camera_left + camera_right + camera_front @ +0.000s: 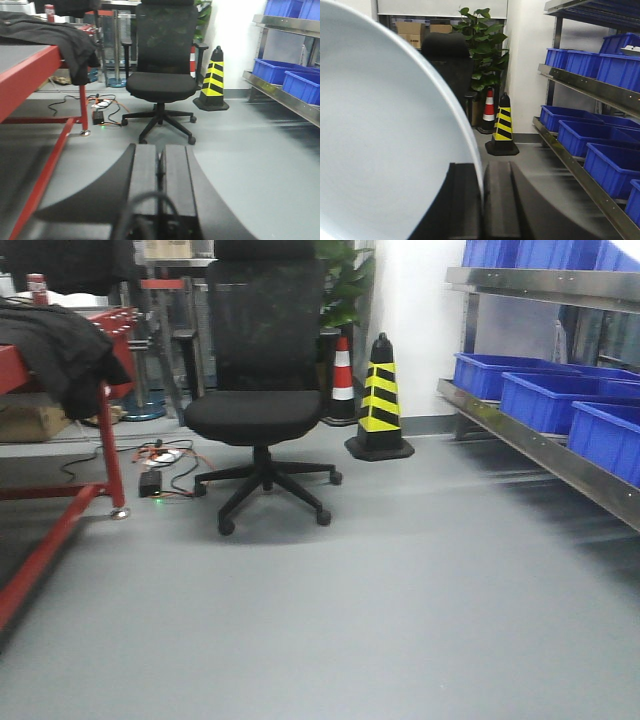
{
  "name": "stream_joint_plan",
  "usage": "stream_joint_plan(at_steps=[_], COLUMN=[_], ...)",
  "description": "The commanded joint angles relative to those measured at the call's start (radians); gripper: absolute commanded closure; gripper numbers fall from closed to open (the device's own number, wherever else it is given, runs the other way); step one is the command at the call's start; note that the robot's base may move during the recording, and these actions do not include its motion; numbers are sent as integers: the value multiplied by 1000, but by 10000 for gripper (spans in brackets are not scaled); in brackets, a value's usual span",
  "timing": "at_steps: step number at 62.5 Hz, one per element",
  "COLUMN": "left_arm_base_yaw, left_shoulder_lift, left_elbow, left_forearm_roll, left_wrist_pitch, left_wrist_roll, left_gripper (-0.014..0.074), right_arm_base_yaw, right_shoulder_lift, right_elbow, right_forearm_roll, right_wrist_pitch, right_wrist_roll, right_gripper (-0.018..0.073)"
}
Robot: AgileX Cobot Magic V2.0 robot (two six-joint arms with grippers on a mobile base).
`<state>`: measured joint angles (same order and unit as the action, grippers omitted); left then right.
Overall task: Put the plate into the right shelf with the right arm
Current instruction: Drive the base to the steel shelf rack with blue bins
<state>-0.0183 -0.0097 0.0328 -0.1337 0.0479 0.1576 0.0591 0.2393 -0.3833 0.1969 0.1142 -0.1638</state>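
Right fingers [498,192] pinch the lower rim of the plate [380,140], which stands on edge and spreads up and to the left of them, filling that side of the wrist view. Off to their right, well apart, runs the right shelf [587,89] with its blue bins [577,136]. A black-and-yellow cone [502,127] stands ahead. Left fingers [175,172] are pressed together with nothing between them, and an office chair [162,75] stands ahead of them across the floor [250,165].
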Motion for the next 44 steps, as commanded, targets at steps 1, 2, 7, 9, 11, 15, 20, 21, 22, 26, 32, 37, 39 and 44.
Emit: stream_joint_plan(at_steps=[1,2,7,9,11,15,20,21,22,26,32,37,39,44], left_arm_base_yaw=[-2,-2,-2,-2,-2,-2,-2,-2,-2,-2,-2,-2,-2,-2], left_shoulder_lift=[-10,-10,-10,-10,-10,-10,-10,-10,-10,-10,-10,-10,-10,-10], left_elbow=[10,10,10,10,10,10,10,10,10,10,10,10,10,10], left_forearm_roll=[-8,-8,-8,-8,-8,-8,-8,-8,-8,-8,-8,-8,-8,-8], left_wrist_pitch=[-90,-90,-90,-90,-90,-90,-90,-90,-90,-90,-90,-90,-90,-90], left_wrist_roll=[-7,-7,-7,-7,-7,-7,-7,-7,-7,-7,-7,-7,-7,-7], left_gripper=[724,724,724,724,724,724,724,724,724,724,724,724,724,724], right_arm_base_yaw=[-5,-5,-5,-5,-5,-5,-5,-5,-5,-5,-4,-4,-4,-4], right_shoulder_lift=[6,6,6,6,6,6,6,6,6,6,6,6,6,6], right_elbow=[-31,-31,-31,-31,-31,-31,-31,-31,-31,-31,-31,-31,-31,-31], right_forearm_roll=[6,6,6,6,6,6,6,6,6,6,6,6,6,6], right_wrist_pitch=[-99,-99,-99,-99,-99,-99,-99,-99,-99,-99,-99,-99,-99,-99], right_wrist_roll=[-4,-4,-4,-4,-4,-4,-4,-4,-4,-4,-4,-4,-4,-4], right_gripper=[503,503,503,503,503,503,503,503,503,503,503,503,503,503])
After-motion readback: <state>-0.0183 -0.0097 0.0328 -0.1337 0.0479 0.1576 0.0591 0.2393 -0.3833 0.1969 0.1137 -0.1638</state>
